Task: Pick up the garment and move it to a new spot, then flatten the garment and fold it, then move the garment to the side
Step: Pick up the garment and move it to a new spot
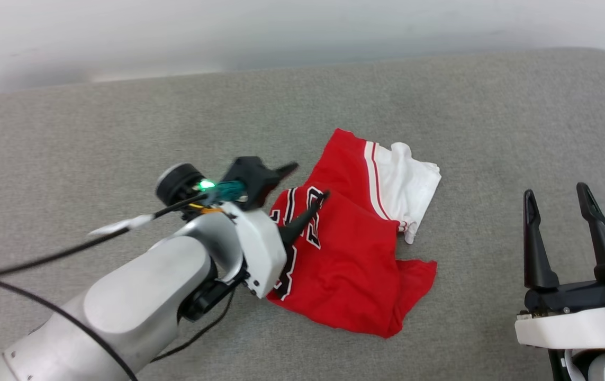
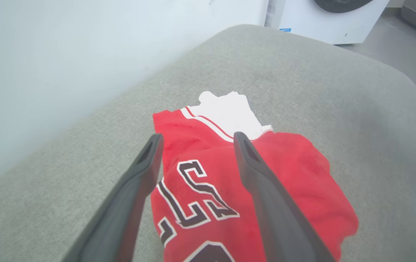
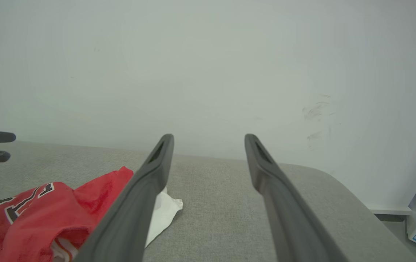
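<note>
Garment (image 1: 355, 254) is on the grey bench (image 1: 96, 132), roughly centre, slightly right of the middle in the head view. It lies as a crumpled heap, not flat: smooth red jersey knit bunched into soft folds, with the near-right corner flopped out. One white short sleeve (image 1: 408, 180) sticks out on the far-right side, edged by red-white striped trim. The black white-outlined lettering faces up on the left part, creased.

Left tool (image 1: 310, 182) is over the garment's left edge with its two long dark tapered fingers spread wide and nothing clamped. From the left wrist the printed cloth shows in the gap between them (image 2: 198, 138). I can't tell whether the near fingertip touches the fabric.

Right tool (image 1: 556, 193) is at the near right, well apart from the garment. Its fingers are wide open and empty, pointing far (image 3: 209, 138).

The bench cover is a coarse woven textile, padded, with a rounded corner. A plain matt white wall (image 1: 281, 32) stands behind it. A white appliance (image 2: 331, 22) stands past the far corner in the left wrist view. A black cable (image 1: 43, 259) runs along the silver left forearm.
</note>
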